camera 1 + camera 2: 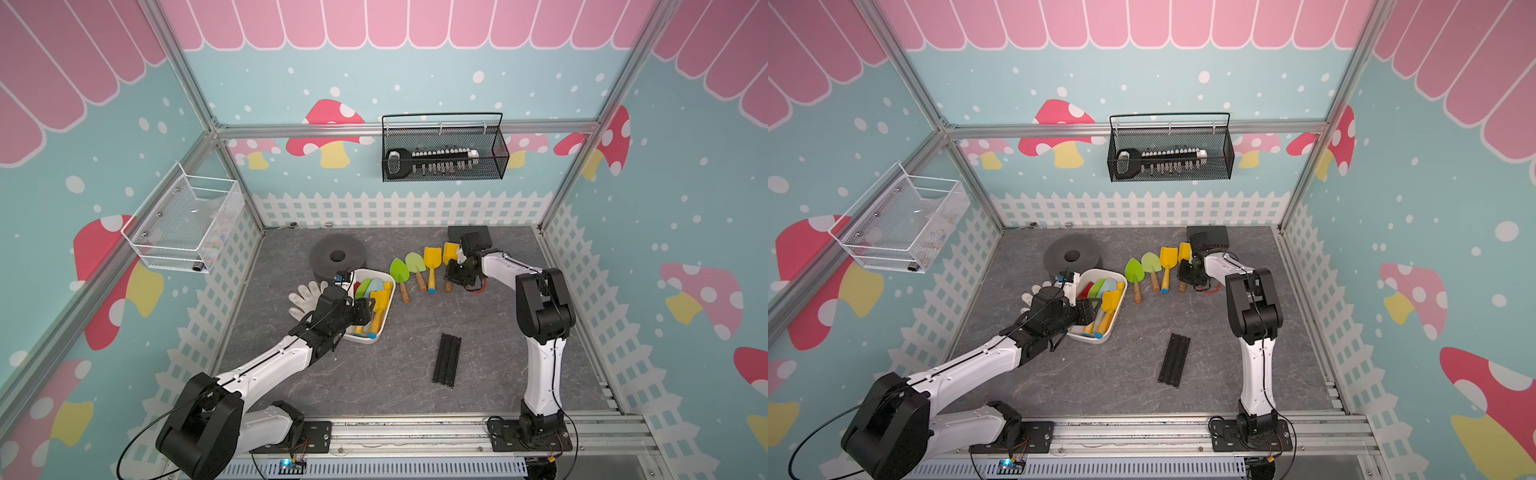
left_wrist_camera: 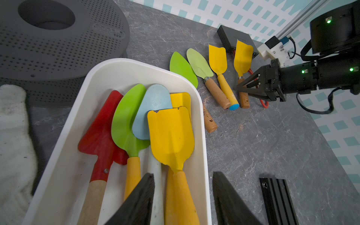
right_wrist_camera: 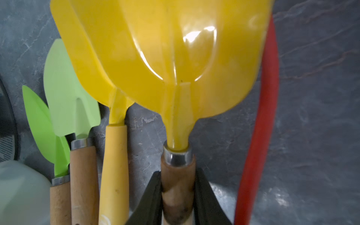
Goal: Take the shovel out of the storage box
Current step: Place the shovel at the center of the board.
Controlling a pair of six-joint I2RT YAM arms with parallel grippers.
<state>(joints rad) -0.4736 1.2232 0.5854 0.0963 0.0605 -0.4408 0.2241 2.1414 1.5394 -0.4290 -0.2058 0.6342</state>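
The storage box [image 1: 368,340] [image 1: 1096,338] [image 2: 136,66] is a white tub left of centre, holding red, green, pale blue and yellow shovels. The top yellow shovel [image 1: 379,301] [image 2: 171,134] lies along its right wall. My left gripper [image 1: 362,312] [image 1: 1088,311] [image 2: 183,173] hangs open over the box's near end. Its jaws straddle that shovel's yellow handle without touching it. My right gripper [image 1: 451,277] [image 1: 1183,275] [image 2: 239,87] [image 3: 178,187] is shut on the wooden handle of another yellow shovel [image 1: 449,251] [image 3: 185,48], which lies on the table at the right end of a row.
Three more shovels [image 1: 414,262] lie in that row between box and right gripper. A grey spool [image 1: 338,257] and white gloves [image 1: 303,297] flank the box. A black rail [image 1: 446,359], a black case [image 1: 467,232] and a red cable [image 3: 261,116] are nearby. Two mesh baskets hang on the walls.
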